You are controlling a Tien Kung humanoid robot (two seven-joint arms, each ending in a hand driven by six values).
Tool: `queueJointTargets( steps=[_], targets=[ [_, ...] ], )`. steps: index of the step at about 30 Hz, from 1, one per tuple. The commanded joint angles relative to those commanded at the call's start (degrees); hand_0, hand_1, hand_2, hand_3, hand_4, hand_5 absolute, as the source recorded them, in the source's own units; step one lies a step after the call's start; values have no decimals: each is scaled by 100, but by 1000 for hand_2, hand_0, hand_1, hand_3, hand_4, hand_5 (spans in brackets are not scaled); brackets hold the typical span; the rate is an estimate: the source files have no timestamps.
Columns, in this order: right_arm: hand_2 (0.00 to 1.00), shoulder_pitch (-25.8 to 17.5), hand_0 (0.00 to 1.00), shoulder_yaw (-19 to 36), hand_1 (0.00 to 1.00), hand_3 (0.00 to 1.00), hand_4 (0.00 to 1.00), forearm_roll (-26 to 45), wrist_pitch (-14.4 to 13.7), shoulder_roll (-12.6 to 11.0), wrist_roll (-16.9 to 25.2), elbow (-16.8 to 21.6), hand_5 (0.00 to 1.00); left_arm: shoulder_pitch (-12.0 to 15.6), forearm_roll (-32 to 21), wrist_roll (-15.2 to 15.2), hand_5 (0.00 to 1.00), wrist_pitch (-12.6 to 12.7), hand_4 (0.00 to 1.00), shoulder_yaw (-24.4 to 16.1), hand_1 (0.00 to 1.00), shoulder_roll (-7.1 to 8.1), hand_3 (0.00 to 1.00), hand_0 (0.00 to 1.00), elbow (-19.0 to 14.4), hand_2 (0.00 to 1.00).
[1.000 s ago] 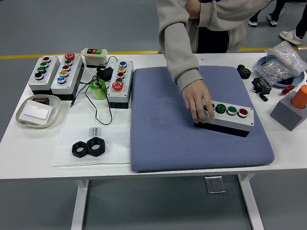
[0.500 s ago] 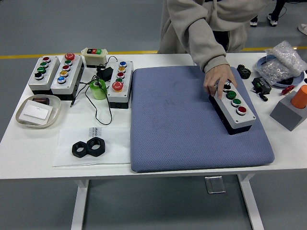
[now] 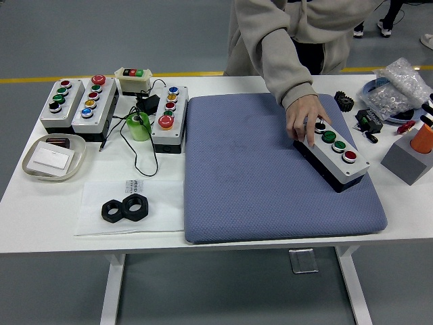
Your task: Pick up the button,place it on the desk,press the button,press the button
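**A:** Where was the button box (image 3: 336, 150) at that point? Robot got it?

**B:** Nope. It sat on the right side of the blue pad (image 3: 250, 183) on the counter (image 3: 40, 210), angled, with a person's hand (image 3: 302, 120) resting on its far end. The right hand (image 3: 429, 108) only peeked in at the right edge, couldn't tell if it was clenched or released. Left one wasn't visible.

**A:** So how to do the pickup well?

**B:** I'd wait till the person let go, then grab across the box's long sides, clear of the buttons.

**A:** Anything changed?

**B:** Half a second before, the box lay slightly further left, and no robot hand showed.
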Motion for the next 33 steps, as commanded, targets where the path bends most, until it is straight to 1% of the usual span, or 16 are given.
queueJointTargets(
  steps=[18,19,24,25,30,31,33],
  targets=[
    [894,29,965,-42,864,856,595,-165,-24,-12,-55,21,756,24,20,13,998,8,643,-19,830,-4,830,712,-3,891],
    [897,33,965,-39,866,857,599,-180,-26,-15,-60,24,714,20,10,11,998,7,643,-12,830,-4,830,709,-3,891],
    [897,57,965,-29,866,857,599,-246,-29,-15,-82,42,714,2,-34,-1,998,4,643,19,830,-1,830,709,-4,891],
    [902,59,967,-28,869,860,607,-251,-29,-15,-84,42,647,1,-35,-1,998,4,645,19,830,-1,830,709,-4,891],
    [902,50,967,-12,869,860,607,-349,-12,-96,-132,77,647,7,-85,-14,998,5,645,40,830,-2,830,709,6,891],
    [905,51,969,0,870,863,610,-350,-15,-122,-137,89,623,9,-65,-9,998,6,643,30,830,-1,830,712,6,891],
    [905,53,969,6,870,863,610,-351,-20,-134,-142,100,623,19,-35,-1,998,7,643,11,830,-1,830,712,6,891]
  ],
)
